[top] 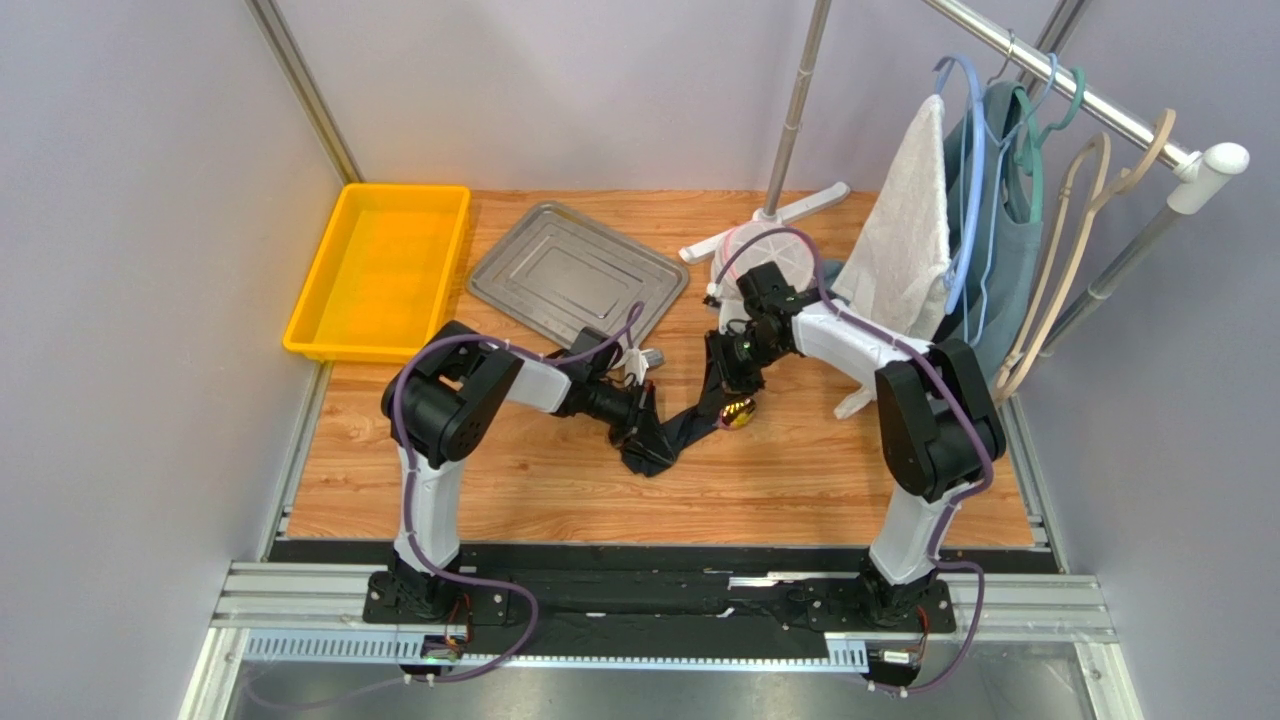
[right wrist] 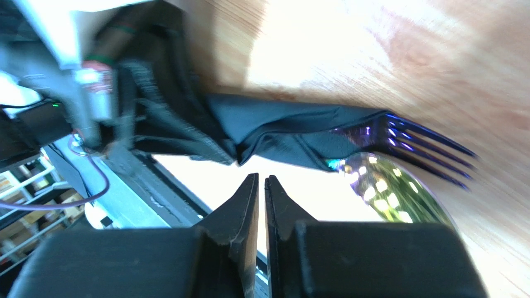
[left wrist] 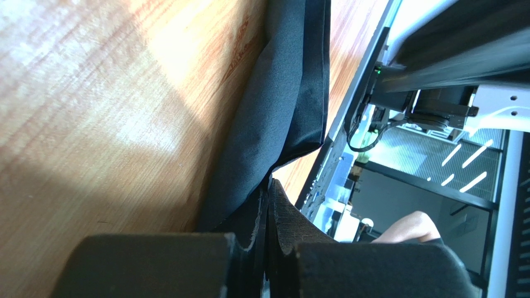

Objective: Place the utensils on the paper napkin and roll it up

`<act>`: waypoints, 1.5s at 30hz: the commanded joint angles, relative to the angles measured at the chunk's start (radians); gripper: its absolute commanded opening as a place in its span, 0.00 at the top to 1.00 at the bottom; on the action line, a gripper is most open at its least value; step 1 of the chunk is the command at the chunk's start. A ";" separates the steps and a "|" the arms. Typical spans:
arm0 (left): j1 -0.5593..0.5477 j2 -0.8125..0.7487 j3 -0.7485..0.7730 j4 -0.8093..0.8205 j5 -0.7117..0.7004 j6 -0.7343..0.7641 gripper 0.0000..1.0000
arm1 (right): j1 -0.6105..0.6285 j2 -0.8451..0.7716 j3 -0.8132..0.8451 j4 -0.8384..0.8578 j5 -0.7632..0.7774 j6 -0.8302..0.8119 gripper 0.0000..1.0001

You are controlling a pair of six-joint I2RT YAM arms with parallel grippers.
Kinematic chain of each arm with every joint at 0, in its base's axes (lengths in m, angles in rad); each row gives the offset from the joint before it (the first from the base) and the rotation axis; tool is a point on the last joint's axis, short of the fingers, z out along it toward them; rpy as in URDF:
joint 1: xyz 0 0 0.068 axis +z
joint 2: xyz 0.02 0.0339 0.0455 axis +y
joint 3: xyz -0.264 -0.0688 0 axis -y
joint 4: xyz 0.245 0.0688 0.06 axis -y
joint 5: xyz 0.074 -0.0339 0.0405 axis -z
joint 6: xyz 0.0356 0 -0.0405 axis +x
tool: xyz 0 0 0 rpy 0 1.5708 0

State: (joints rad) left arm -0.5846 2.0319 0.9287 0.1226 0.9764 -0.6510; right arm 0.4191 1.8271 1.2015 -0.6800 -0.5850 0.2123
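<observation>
The paper napkin (top: 684, 432) lies mid-table as a dark narrow roll (right wrist: 292, 133), running from lower left to upper right. From its right end stick out the purple fork's tines (right wrist: 423, 146) and the spoon's shiny gold bowl (right wrist: 398, 192) (top: 736, 414); both handles are hidden inside the roll. My left gripper (left wrist: 269, 186) is at the roll's left end (top: 643, 417), shut on a fold of the black sheet (left wrist: 280, 93). My right gripper (right wrist: 261, 180) hovers just beside the roll's right end (top: 732, 387), its jaws a narrow slit apart with nothing between them.
A yellow bin (top: 379, 270) and a grey metal tray (top: 579, 275) sit at the back left. A clothes rack's white foot (top: 766, 225) stands at the back, with a white towel (top: 902, 225) and hangers (top: 1052, 195) close behind my right arm.
</observation>
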 commanded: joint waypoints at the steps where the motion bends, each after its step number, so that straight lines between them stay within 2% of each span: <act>1: -0.006 0.062 -0.018 -0.113 -0.174 0.091 1.00 | -0.016 -0.063 0.076 -0.052 -0.032 -0.035 0.87; 7: -0.018 0.033 -0.001 -0.210 -0.248 0.146 1.00 | -0.016 0.015 0.109 0.011 -0.070 0.076 0.85; 15: -0.047 -0.007 0.010 -0.245 -0.297 0.185 1.00 | 0.010 0.092 0.113 0.062 -0.046 0.140 0.84; 21: -0.057 -0.016 0.012 -0.253 -0.317 0.182 1.00 | -0.002 0.100 0.092 0.030 -0.036 0.101 0.86; 26: -0.054 0.011 0.013 -0.247 -0.308 0.160 1.00 | -0.054 -0.012 0.020 0.020 -0.065 0.079 0.88; 30: -0.052 0.021 0.018 -0.238 -0.291 0.146 1.00 | -0.059 -0.057 -0.040 0.028 -0.047 0.071 0.94; 45: -0.049 0.005 0.021 -0.212 -0.272 0.140 1.00 | -0.017 0.090 -0.053 0.131 0.020 0.098 1.00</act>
State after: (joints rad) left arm -0.6212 1.9869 0.9787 -0.0334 0.8654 -0.5636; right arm 0.3920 1.8927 1.1511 -0.6083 -0.6003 0.3027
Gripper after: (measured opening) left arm 0.009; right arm 0.009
